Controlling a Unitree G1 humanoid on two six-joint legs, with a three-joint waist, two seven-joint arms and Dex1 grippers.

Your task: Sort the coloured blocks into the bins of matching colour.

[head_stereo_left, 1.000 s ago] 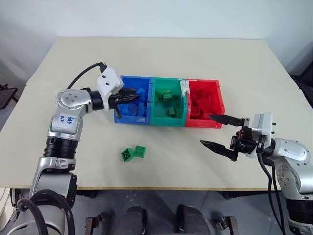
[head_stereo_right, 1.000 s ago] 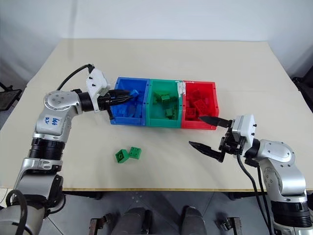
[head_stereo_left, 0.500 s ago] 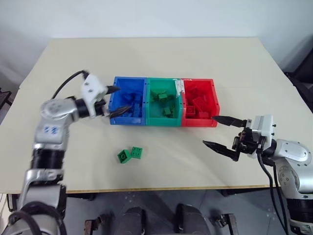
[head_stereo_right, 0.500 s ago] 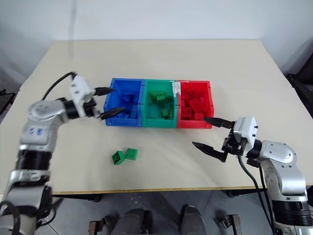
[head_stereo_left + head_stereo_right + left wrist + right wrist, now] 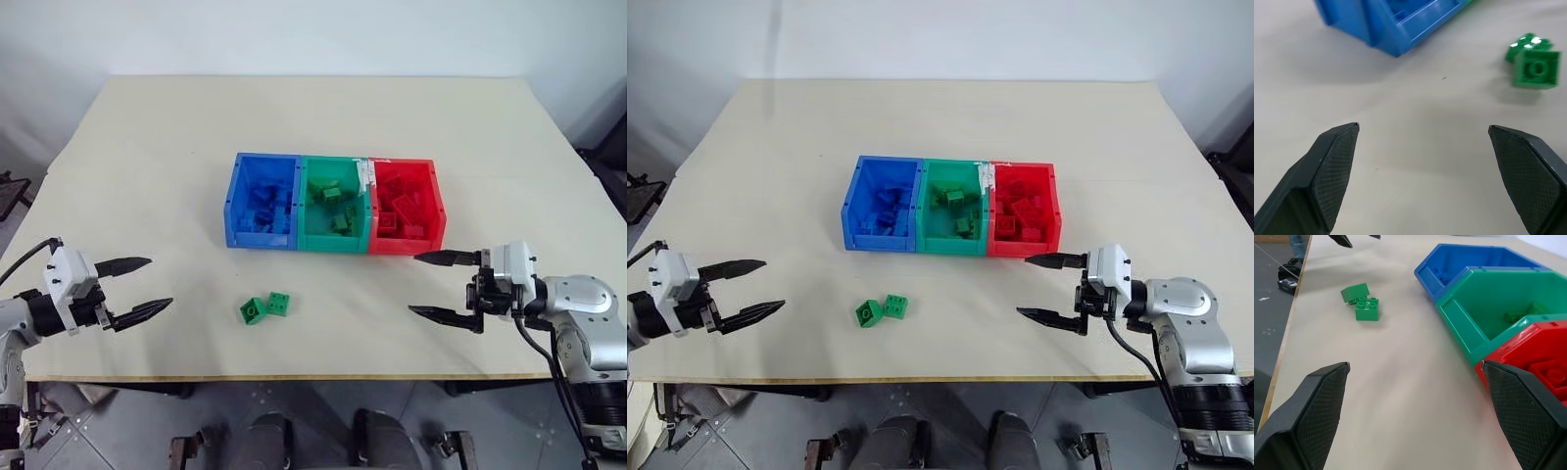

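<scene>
From the head camera, two small green studded plastic bricks (image 5: pixel 265 307) lie touching on the desk (image 5: pixel 176 147), between my released left fingers (image 5: pixel 136 286) and released right fingers (image 5: pixel 446 285), nearer the left. In the left wrist view, they sit ahead, off toward one fingertip.

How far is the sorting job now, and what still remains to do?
Mostly done: the blue bin, green bin and red bin each hold blocks of their own colour. Nothing is in hand: the left end effector and right end effector are both open and empty, low over the table. Left: two green blocks lying on the table in front of the bins.
</scene>
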